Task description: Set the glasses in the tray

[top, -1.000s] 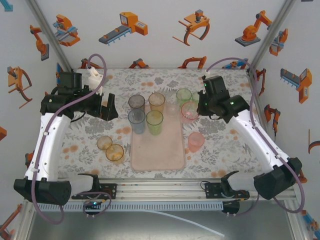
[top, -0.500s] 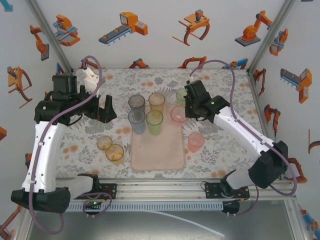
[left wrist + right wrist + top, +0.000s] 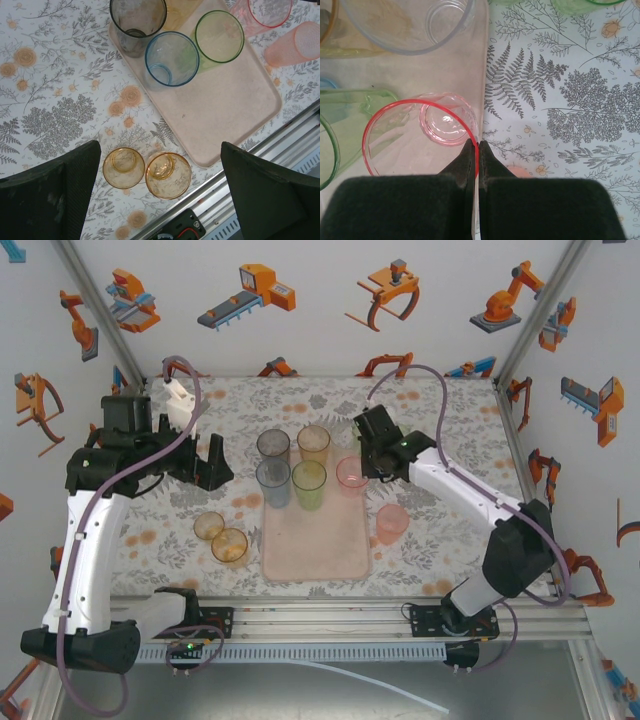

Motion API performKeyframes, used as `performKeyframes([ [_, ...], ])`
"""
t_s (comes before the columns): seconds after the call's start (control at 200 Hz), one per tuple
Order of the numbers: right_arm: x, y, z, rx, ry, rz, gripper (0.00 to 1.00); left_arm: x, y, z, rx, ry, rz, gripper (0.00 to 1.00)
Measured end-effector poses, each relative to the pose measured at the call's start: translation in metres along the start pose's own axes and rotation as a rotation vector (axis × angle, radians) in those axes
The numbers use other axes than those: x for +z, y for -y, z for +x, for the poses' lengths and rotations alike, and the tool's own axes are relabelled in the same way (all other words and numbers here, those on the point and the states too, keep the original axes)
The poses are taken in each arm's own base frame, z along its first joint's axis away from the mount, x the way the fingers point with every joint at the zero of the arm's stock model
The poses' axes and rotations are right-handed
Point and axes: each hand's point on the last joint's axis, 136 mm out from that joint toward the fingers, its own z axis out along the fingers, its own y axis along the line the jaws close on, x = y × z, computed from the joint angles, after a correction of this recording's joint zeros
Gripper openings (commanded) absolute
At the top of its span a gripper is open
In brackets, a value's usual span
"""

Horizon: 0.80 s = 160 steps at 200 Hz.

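My right fingers (image 3: 465, 162) are clamped on the pink glass (image 3: 437, 125) by its rim, just inside the tray's (image 3: 445, 75) right edge. My left fingers (image 3: 50, 195) gape, empty. If the base catches the tray's lip, releasing could topple it into the green glass (image 3: 355, 100).

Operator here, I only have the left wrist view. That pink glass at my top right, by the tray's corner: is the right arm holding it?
Observer: Yes. The right end effector is shut on the rim of the pink glass, one finger inside, one outside.
Operator: Is it over the tray or off it?
Observer: Over it. The right wrist view shows its base just inside the right rim of the tray. Whether it has touched down, I cannot tell.
Operator: Anything left past my frame?
Observer: A green glass sits on the tablecloth beyond the tray's right side.
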Motion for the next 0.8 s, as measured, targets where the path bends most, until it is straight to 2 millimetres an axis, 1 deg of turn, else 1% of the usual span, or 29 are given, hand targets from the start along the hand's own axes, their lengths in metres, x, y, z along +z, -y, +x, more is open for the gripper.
performKeyframes([
  [0.265,0.019,-0.005,0.010,0.004,-0.027,0.014,0.00,-0.001,0.001,0.000,0.001,0.003,0.001,0.97],
  [0.566,0.028,-0.007,0.012,0.011,-0.025,0.027,0.00,0.001,0.001,0.005,-0.005,-0.007,0.008,0.97],
  [0.801,0.043,-0.005,0.019,0.005,-0.048,0.058,0.01,0.001,0.001,0.005,-0.006,-0.005,0.009,0.97],
])
